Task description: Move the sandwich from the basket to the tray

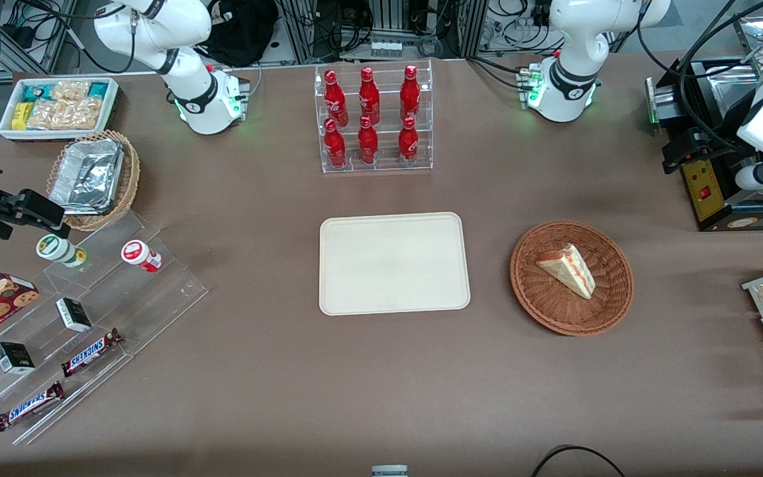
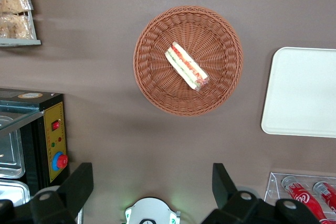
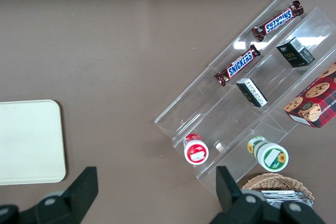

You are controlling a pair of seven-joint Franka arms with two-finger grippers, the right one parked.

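One sandwich [image 2: 187,66], a triangular wedge, lies in the reddish-brown wicker basket [image 2: 157,95], well below the left gripper [image 2: 152,184], which hangs high above the table with its fingers [image 2: 80,181] spread wide and holding nothing. The cream tray [image 2: 302,93], off to one side of the gripper beside the basket, is bare. By this evidence nothing is done: approach, grasp, transfer and release all remain.

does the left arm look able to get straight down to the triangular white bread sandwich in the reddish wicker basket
Probably yes. The sandwich lies uncovered in the open basket; the left gripper, fingers spread wide, hangs above the table with nothing between.
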